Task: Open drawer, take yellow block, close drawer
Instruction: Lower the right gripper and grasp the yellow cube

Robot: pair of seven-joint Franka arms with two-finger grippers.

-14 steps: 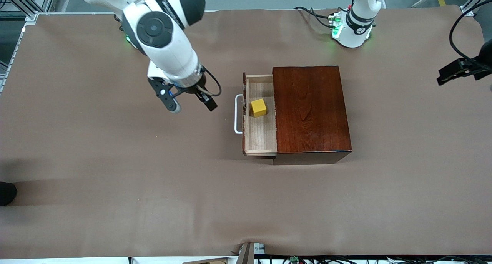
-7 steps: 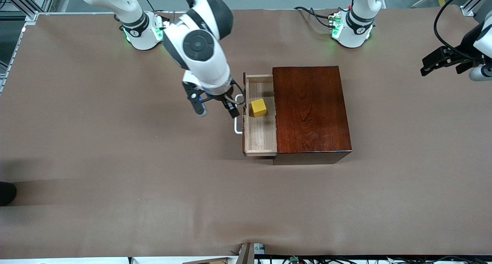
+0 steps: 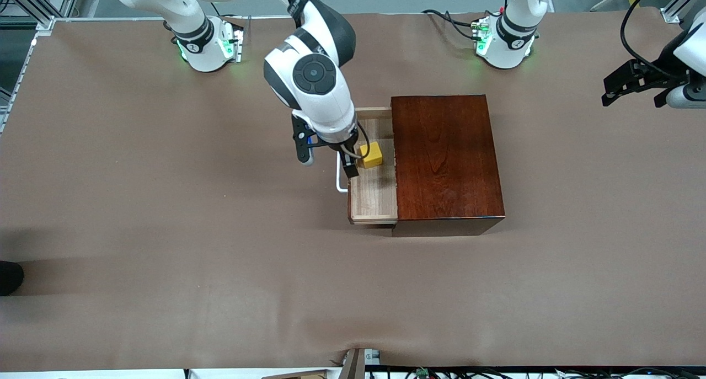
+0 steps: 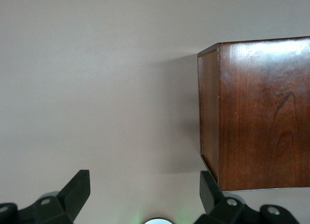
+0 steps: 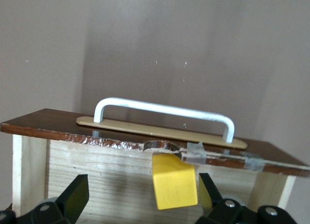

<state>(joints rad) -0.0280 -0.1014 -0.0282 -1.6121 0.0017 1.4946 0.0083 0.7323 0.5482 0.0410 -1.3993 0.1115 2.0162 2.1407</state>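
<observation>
**One step done, block waiting in the open drawer**

One tool, the right tool (image 3: 327, 159), hangs over the handle end of the drawer (image 3: 375, 197), its fingers spread wide and holding nothing. In the right wrist view the two fingertips stand on either side of the yellow block (image 5: 174, 181) with a wide gap on the left and almost none on the right, so the opening looks set for closing on the cube's flat sides. One finger (image 3: 350, 166) shows over the drawer front beside the block, the other over the tabletop (image 3: 165, 213) just outside the handle (image 3: 341, 181).

The block sits on the drawer floor, roughly midway along it and close to the front panel, touching neither the tool nor the dark wooden box (image 3: 447, 158). The drawer is pulled only part way out of the box, leaving a narrow strip of floor exposed. That is probably why the tool comes in from straight above: there is little room between the front panel and the box edge.

The white handle is free, so opening looks finished and picking up the block seems to be the step in hand. A likely risk is a finger catching the front panel or handle on the way down.

The left tool (image 3: 634, 84) waits over the tabletop at the left arm's end, well apart from the box, its fingers spread and empty.
</observation>
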